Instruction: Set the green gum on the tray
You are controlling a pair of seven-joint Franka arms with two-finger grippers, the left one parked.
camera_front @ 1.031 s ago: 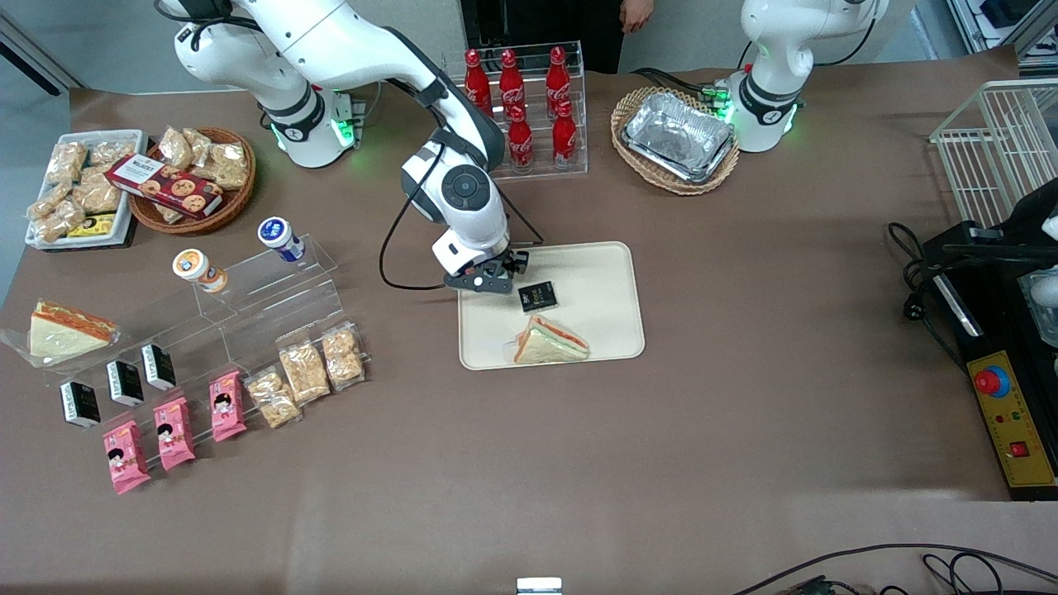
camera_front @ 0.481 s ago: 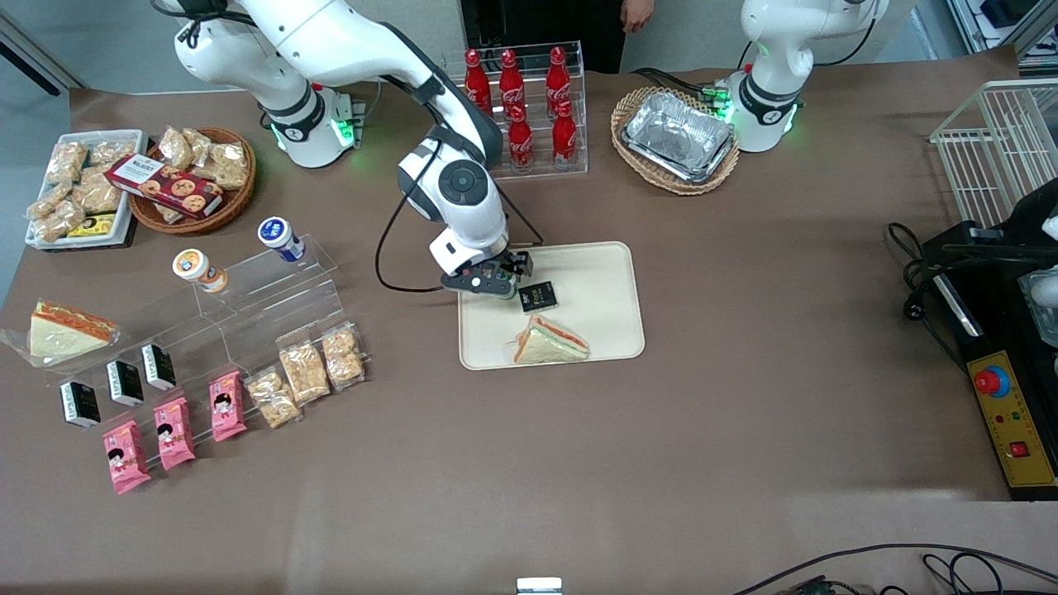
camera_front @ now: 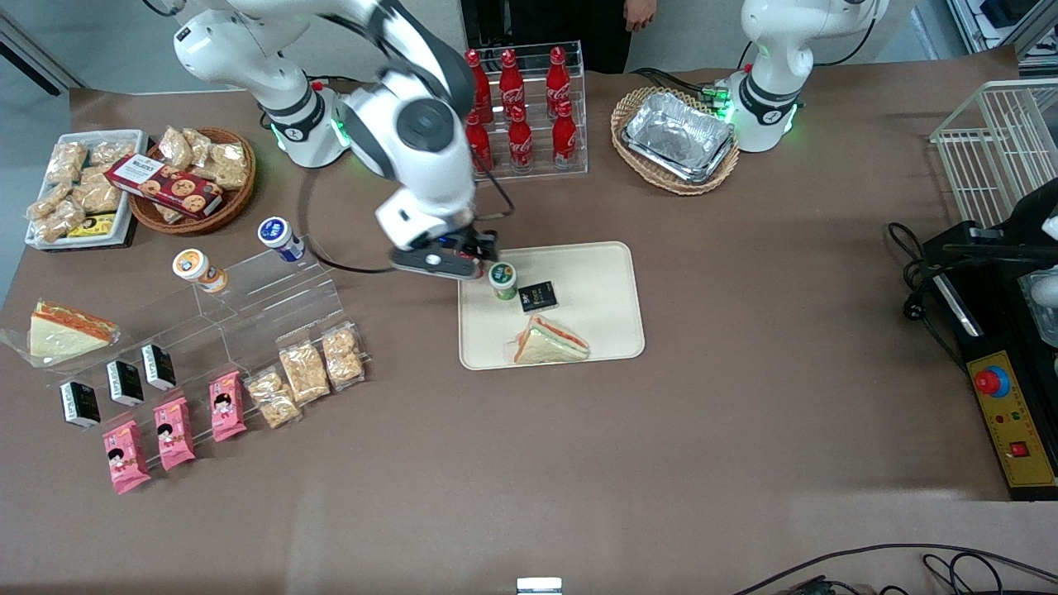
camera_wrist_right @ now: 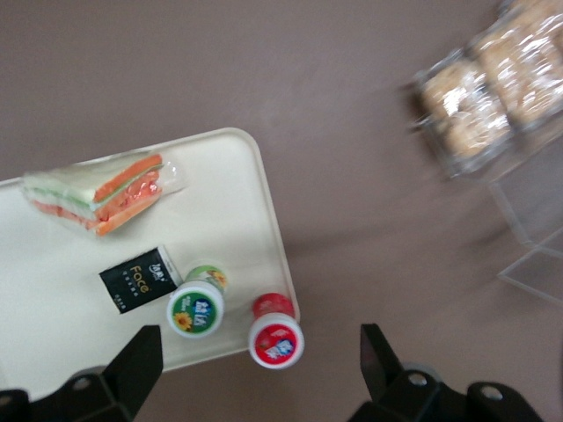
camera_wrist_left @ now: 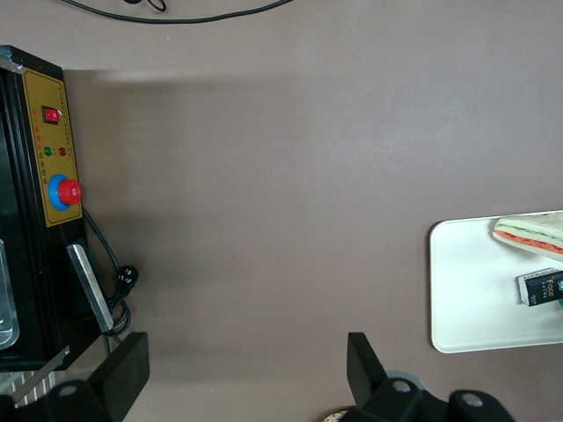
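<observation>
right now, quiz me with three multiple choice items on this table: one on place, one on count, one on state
1. Where is the green gum?
A. on the tray beside the black packet
B. on the clear stand
C. in a wicker basket

2. How many pink packets lie on the table?
A. one
B. three
C. five

3. How is the gripper?
A. shut on the green gum
B. shut on the sandwich
C. open, holding nothing

Answers:
1. A: the green gum stands upright on the tray, next to the black packet.
2. B: three pink packets lie in a row.
3. C: the gripper is above the tray's edge, and its fingers are spread with nothing between them.
</observation>
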